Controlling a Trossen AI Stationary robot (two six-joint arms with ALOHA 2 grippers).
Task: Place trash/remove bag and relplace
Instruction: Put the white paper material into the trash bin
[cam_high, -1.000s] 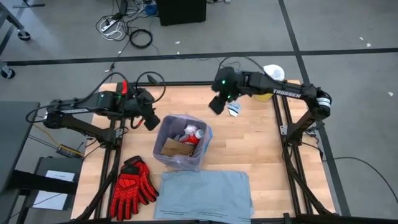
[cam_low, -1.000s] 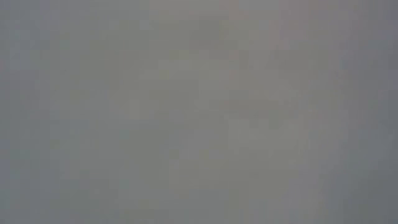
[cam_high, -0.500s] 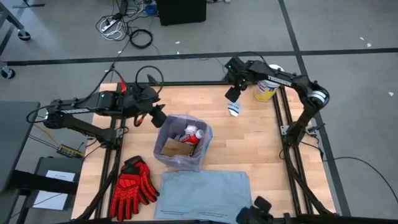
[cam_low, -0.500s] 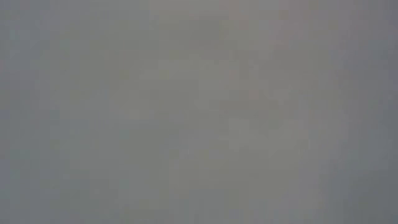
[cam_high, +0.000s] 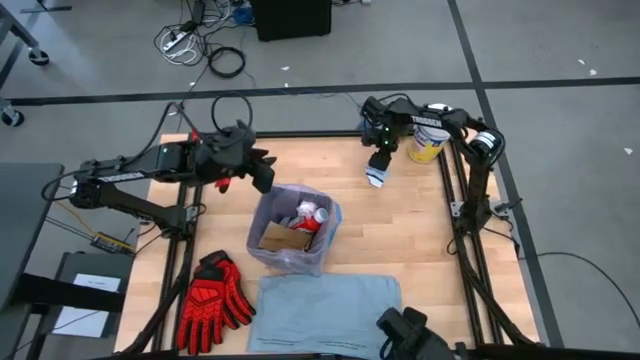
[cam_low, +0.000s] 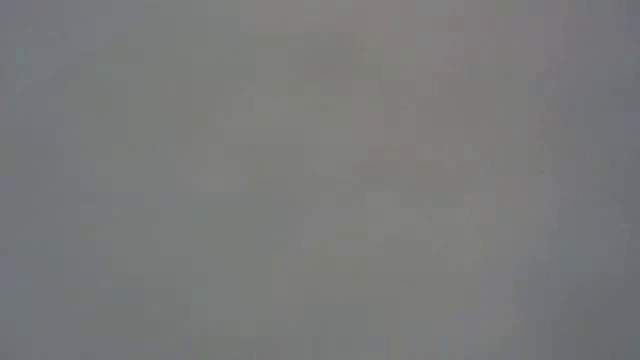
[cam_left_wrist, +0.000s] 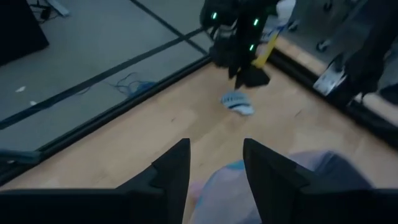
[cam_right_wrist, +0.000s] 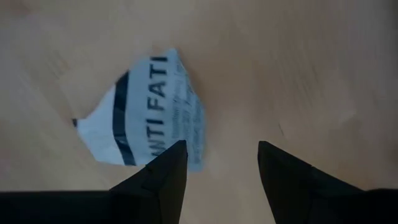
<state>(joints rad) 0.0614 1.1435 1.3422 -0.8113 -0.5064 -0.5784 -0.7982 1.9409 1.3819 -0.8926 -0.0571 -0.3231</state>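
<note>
The pink-lavender bag (cam_high: 292, 232) lines a small bin at the middle of the wooden table (cam_high: 420, 240), with a red bottle (cam_high: 312, 214) or can and a brown cardboard piece (cam_high: 285, 238) inside. On the near side lies the flat grey-blue liner (cam_high: 325, 310), red gloves (cam_high: 212, 300) to its left. At the far right a crumpled white wrapper (cam_high: 375, 176) lies on the wood; the right gripper (cam_right_wrist: 217, 165) hangs over it, fingers apart, empty. The left gripper (cam_left_wrist: 214, 165) hovers just left of the bag's far rim, fingers apart, holding nothing. A yellow tub (cam_high: 427, 143) stands at the far right corner.

Pink-lavender bag (cam_high: 292, 258), red gloves (cam_high: 212, 300)
</note>
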